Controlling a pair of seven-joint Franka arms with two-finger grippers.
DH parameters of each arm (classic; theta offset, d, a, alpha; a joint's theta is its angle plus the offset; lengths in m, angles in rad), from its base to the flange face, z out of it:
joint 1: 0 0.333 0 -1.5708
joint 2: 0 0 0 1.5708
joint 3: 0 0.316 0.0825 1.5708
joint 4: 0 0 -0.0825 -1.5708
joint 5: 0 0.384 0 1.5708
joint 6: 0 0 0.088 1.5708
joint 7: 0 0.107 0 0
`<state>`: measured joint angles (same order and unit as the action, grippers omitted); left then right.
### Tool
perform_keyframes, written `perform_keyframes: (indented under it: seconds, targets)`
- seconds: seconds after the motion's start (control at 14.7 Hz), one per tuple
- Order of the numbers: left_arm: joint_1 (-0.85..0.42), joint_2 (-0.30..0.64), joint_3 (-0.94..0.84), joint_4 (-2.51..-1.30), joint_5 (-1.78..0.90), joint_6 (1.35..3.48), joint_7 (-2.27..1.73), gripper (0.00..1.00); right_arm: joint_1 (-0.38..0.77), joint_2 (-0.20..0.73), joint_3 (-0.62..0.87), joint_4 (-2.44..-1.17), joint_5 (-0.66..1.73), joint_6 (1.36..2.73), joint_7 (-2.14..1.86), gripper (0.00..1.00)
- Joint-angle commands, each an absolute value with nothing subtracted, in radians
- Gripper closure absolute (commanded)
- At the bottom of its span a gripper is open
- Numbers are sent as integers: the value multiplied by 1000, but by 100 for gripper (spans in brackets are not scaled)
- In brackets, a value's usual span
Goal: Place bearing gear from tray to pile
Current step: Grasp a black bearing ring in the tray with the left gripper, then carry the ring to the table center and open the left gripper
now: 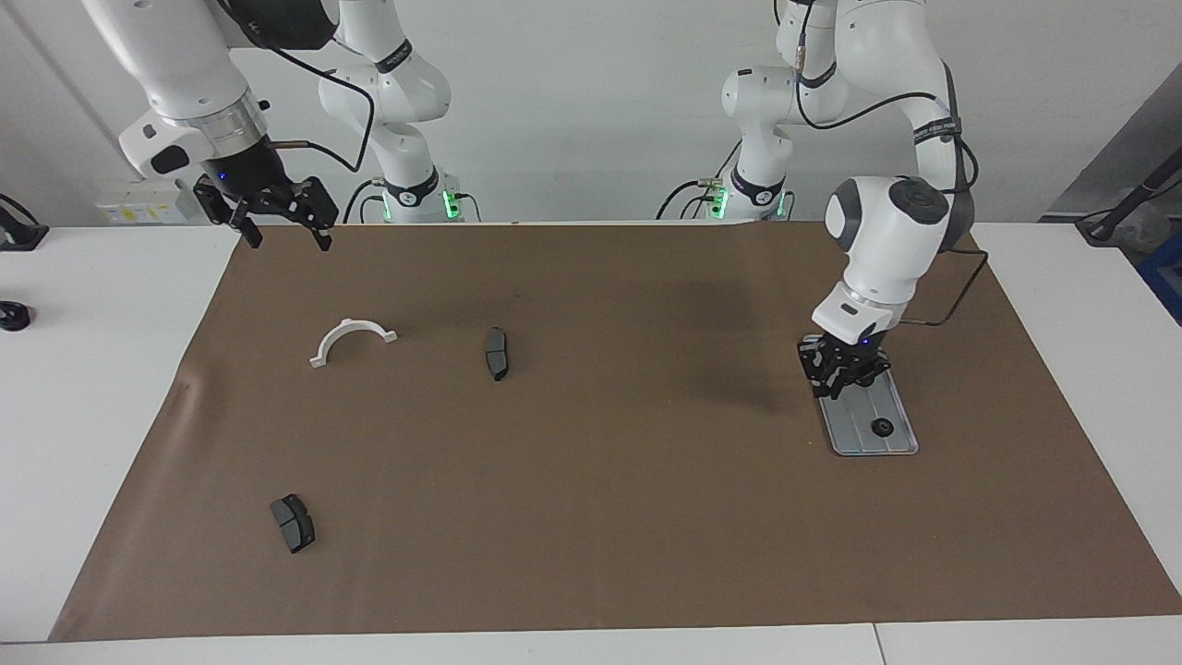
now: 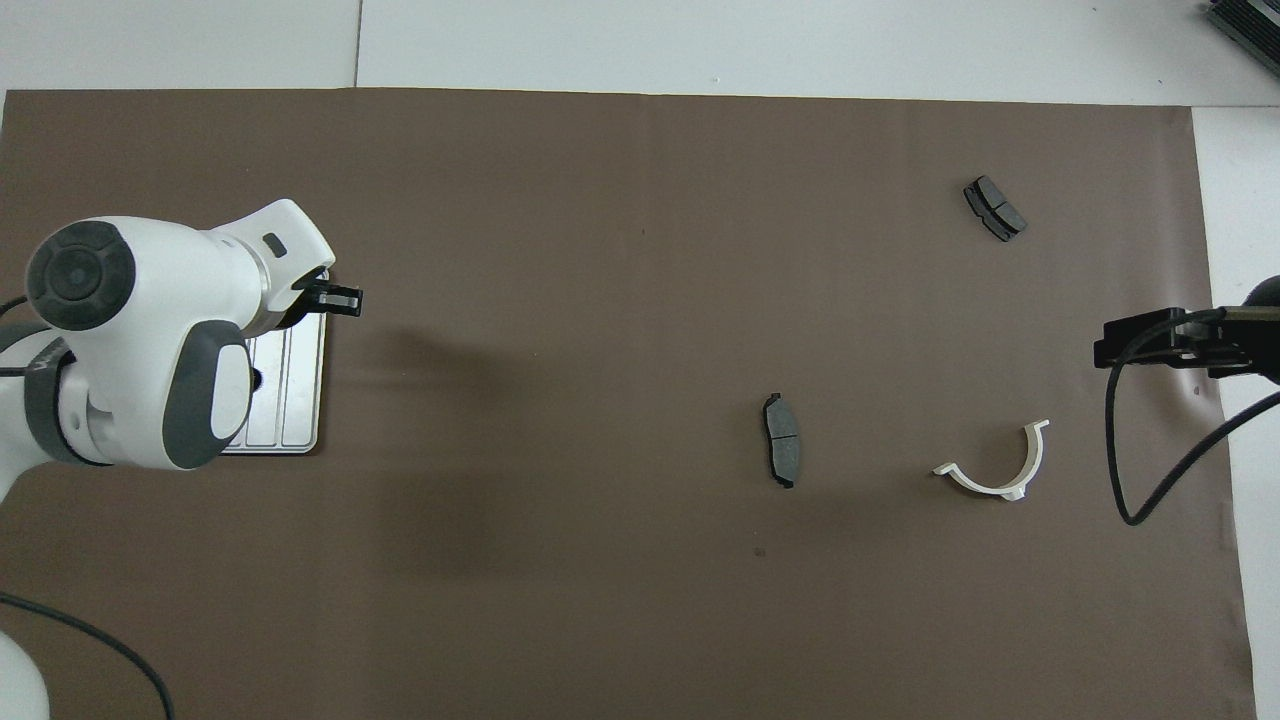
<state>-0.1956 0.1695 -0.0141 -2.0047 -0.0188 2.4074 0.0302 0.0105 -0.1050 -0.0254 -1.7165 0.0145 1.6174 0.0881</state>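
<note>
The silver ridged tray (image 1: 861, 417) lies on the brown mat at the left arm's end. A small black bearing gear (image 1: 882, 428) sits on it, toward the tray's end farther from the robots. My left gripper (image 1: 838, 380) hangs low by the tray's inner long edge, apart from the gear. In the overhead view the left arm covers much of the tray (image 2: 297, 400). The pile is a white half-ring bracket (image 1: 354, 339) and two dark brake pads (image 1: 497, 353) (image 1: 293, 523), scattered toward the right arm's end. My right gripper (image 1: 286, 231) waits open and empty, raised over the mat's side edge.
The brown mat (image 1: 591, 517) covers most of the white table. A small black object (image 1: 13, 316) sits on the bare table at the right arm's end. A black cable hangs from the right gripper (image 2: 1150, 340) beside the bracket (image 2: 1000, 468).
</note>
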Motion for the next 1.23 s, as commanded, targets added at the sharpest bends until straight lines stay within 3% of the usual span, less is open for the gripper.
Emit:
perform_keyframes:
  seconds: [0.0,0.68,1.02,1.09,1.16]
  targets:
    - [-299,268,2,-1899,-3,2416,-102,100,6,-103,-18,-1710,14,1611,94,0]
    - [-544,592,9,-1516,34,2442,-423,100,6,-103,-18,-1709,14,1611,94,0]
    - [-595,669,26,-1474,64,2468,-530,100,6,-104,-18,-1710,14,1611,94,0]
    - [-597,669,28,-1473,66,2467,-535,93,6,-103,-18,-1710,14,1611,94,0]
    - [-597,669,28,-1471,67,2464,-535,35,6,-104,-18,-1709,14,1611,94,0]
